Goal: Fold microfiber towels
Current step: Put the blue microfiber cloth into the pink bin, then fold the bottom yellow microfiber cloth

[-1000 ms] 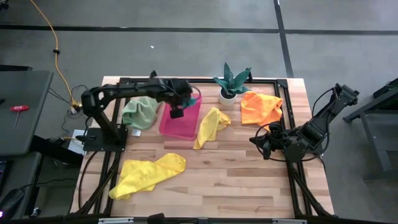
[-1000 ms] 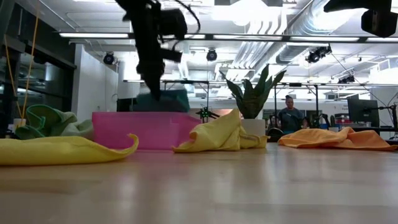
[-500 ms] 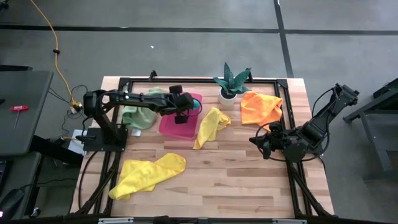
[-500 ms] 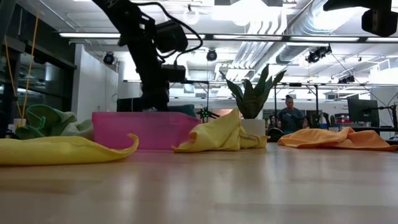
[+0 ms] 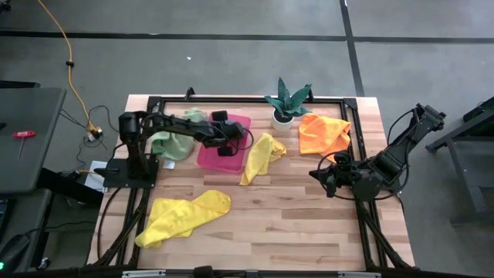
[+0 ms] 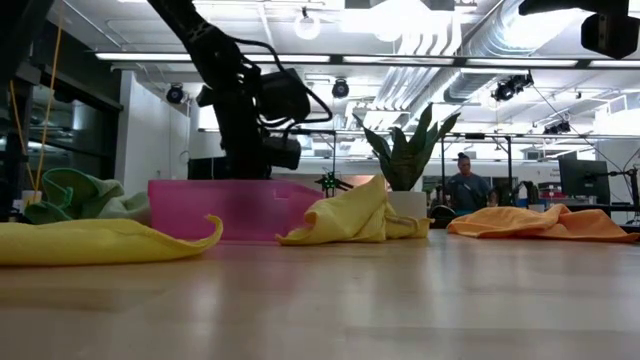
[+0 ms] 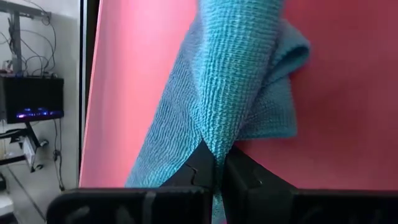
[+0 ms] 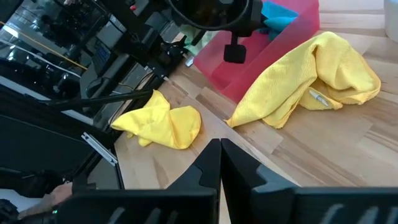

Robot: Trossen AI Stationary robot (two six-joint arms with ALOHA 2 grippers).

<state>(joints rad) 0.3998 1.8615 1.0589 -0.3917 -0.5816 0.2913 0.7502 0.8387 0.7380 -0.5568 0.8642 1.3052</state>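
The left hand (image 7: 214, 177), clenched on the soft teal microfiber towel (image 7: 230, 93), hangs low inside the rigid pink plastic tray (image 5: 224, 158) (right hand (image 8: 219, 162) parked shut at the bench (image 5: 293, 224) edge): placing step, release looks next.

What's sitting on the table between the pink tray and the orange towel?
In the high view, a crumpled yellow towel and a potted plant lie between the pink tray and the orange towel.

Robotics lab or workshop: exposed ceiling ducts (image 6: 440, 40), strip lighting (image 6: 300, 57), monitors (image 6: 585, 180) on benches, grey concrete floor (image 5: 231, 62), cabling (image 5: 65, 54).
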